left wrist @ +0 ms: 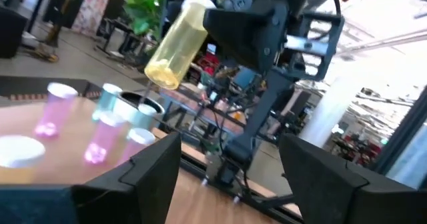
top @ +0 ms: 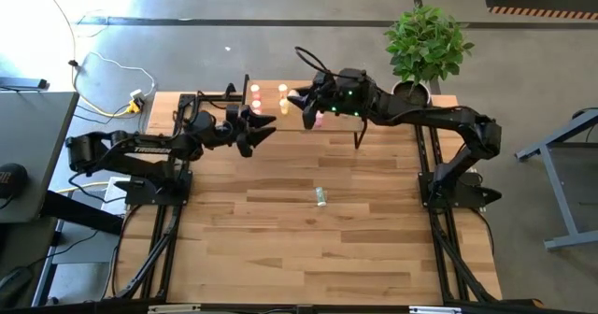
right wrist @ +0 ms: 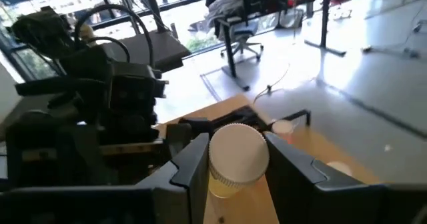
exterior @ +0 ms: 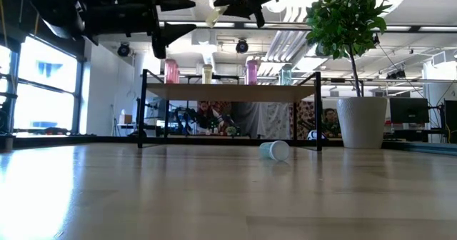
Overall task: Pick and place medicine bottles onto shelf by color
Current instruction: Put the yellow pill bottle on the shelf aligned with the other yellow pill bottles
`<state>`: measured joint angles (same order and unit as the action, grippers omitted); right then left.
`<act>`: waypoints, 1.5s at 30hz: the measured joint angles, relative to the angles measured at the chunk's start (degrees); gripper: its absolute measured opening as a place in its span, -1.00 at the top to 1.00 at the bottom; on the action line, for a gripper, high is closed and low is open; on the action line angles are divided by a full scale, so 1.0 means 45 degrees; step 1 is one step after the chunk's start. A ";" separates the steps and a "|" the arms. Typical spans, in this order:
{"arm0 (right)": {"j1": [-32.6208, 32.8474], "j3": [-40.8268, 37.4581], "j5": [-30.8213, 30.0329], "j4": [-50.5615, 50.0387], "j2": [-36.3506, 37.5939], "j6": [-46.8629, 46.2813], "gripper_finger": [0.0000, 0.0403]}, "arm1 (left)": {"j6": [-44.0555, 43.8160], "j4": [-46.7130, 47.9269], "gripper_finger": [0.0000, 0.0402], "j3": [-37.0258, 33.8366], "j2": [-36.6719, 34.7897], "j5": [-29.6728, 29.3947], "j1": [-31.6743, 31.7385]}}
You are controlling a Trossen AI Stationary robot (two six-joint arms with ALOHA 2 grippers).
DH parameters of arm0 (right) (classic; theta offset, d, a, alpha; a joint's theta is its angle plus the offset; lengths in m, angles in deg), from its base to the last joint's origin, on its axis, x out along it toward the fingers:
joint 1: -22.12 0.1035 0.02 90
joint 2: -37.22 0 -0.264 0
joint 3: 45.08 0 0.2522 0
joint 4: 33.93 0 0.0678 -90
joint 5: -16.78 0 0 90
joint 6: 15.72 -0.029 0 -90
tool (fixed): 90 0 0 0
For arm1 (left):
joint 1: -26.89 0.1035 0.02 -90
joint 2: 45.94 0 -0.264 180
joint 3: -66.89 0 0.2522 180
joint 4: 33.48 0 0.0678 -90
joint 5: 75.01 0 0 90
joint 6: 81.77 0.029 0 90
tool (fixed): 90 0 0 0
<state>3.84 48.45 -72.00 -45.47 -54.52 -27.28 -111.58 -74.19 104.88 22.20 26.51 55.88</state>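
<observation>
The right gripper (top: 301, 105) hung above the shelf (top: 366, 125), jaws clamped on a yellow bottle (left wrist: 175, 43). In the right wrist view the pale cap (right wrist: 238, 154) sat squeezed between the two fingers (right wrist: 190, 167), so the grip looked to be at the cap end. In the left wrist view the bottle's long axis was tilted, cap up in the jaws and base slanting down and away, not upright.

The relation that matters: the held bottle was over the shelf's far-left part, close to the yellow bottles (top: 283, 93) already standing there, with red-orange ones (top: 255, 94) just beside them further left. Pink bottles (left wrist: 101, 141) and pale green bottles (left wrist: 109, 99) stood further along the shelf. Judging by this, the drop spot lies almost straight below the jaws, and the bottle needs tipping upright before release or it may roll.

The left gripper (top: 269, 125) hovered just left of the right one, near the shelf's left end, jaws spread wide and holding nothing.

One pale green bottle (top: 321, 197) lay on its side on the worktop (top: 280, 239), well apart from both grippers, roughly between the two arms.
</observation>
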 joint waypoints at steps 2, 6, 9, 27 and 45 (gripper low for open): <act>-0.0032 0.0000 -0.0461 0.0056 0.0005 0.0619 0.42 | 0.0136 0.0377 -0.21 0.0000 -0.0337 -0.0019 0.0206; -0.0109 0.0438 -0.0852 -0.0304 -0.0005 0.1726 0.42 | 0.1079 0.1762 -0.21 0.0000 -0.1148 -0.0401 0.0501; -0.0109 0.1213 -0.1003 -0.1154 -0.0059 0.2625 0.42 | 0.1688 0.3288 -0.21 0.0095 -0.1890 -0.1429 0.0664; 0.0198 0.1855 -0.0065 -0.3292 -0.1767 0.3526 0.42 | 0.4794 0.9459 -0.21 0.2382 -0.4029 -0.4815 0.0750; 0.0381 0.1875 0.0091 -0.3176 -0.2691 0.5280 0.42 | 0.4775 0.9585 -0.21 0.2380 -0.4036 -0.4768 0.0754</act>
<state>5.56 56.88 -71.59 -59.77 -66.63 -3.52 -90.09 -31.06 115.59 4.04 5.05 59.28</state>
